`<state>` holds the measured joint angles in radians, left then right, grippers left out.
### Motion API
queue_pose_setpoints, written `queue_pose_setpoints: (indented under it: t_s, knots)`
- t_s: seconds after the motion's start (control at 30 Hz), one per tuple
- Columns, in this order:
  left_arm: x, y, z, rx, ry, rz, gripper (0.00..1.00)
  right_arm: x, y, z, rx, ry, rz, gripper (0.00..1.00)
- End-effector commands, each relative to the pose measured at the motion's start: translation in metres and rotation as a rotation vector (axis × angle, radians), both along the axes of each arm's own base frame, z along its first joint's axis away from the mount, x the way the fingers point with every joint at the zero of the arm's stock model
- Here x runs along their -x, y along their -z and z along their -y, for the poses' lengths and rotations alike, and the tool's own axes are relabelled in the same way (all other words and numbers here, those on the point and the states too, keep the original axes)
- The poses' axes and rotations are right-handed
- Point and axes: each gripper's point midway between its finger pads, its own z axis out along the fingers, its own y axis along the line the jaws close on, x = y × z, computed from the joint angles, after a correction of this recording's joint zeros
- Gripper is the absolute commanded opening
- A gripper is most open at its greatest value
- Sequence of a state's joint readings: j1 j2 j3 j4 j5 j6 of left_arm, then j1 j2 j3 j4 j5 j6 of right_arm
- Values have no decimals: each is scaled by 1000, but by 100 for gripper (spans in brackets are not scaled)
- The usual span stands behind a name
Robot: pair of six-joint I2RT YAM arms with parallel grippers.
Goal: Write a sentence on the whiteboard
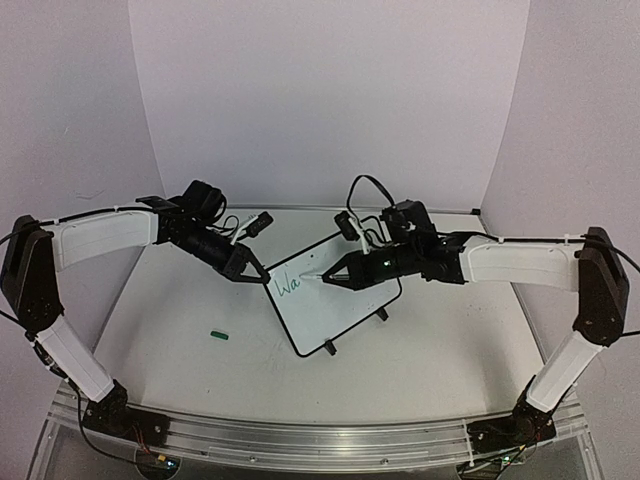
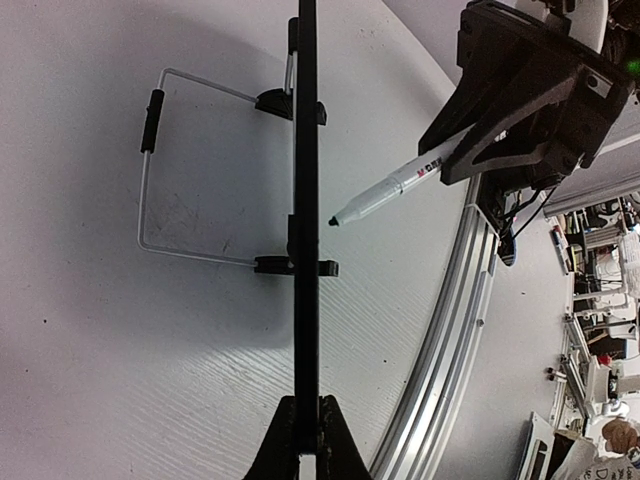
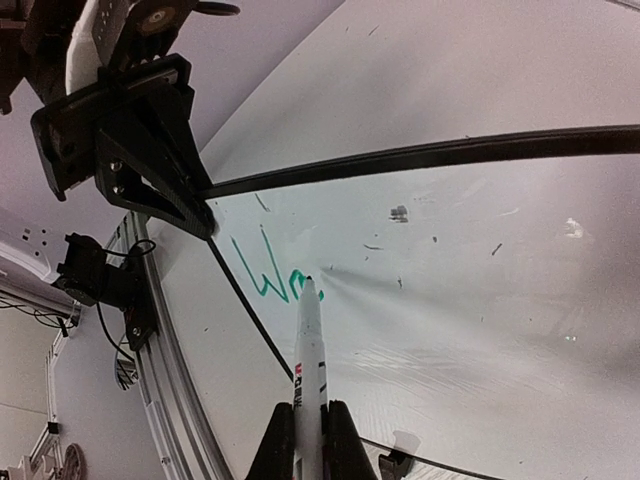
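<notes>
The whiteboard (image 1: 335,305) with a thin black frame lies tilted at the table's middle, green letters "Wa" near its top left corner. My left gripper (image 1: 250,268) is shut on the board's left corner; in the left wrist view the frame (image 2: 306,150) runs edge-on from my jaws, with its wire stand (image 2: 150,170) behind. My right gripper (image 1: 345,272) is shut on a white marker (image 3: 309,360) whose tip is just off the board (image 3: 450,290) by the green letters (image 3: 262,272). The marker (image 2: 390,190) also shows in the left wrist view.
A small green marker cap (image 1: 220,335) lies on the table left of the board. White walls enclose the back and sides. A metal rail (image 1: 300,440) runs along the near edge.
</notes>
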<state>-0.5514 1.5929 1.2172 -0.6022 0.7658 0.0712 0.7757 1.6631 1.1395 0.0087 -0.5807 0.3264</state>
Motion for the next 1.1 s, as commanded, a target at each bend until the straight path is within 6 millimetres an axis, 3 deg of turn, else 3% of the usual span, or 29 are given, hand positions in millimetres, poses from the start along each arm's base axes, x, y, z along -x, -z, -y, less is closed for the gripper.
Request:
queue_pose_setpoints:
  t_s: [0.0, 0.53, 1.07]
  knots:
    - [4, -3, 5, -6, 42, 23, 0, -4, -43, -7, -87, -23, 74, 0]
    - [4, -1, 5, -9, 42, 20, 0, -9, -25, -19, -81, -42, 25, 0]
    - [5, -2, 5, -9, 43, 21, 0, -20, -13, -4, -26, 72, 29, 0]
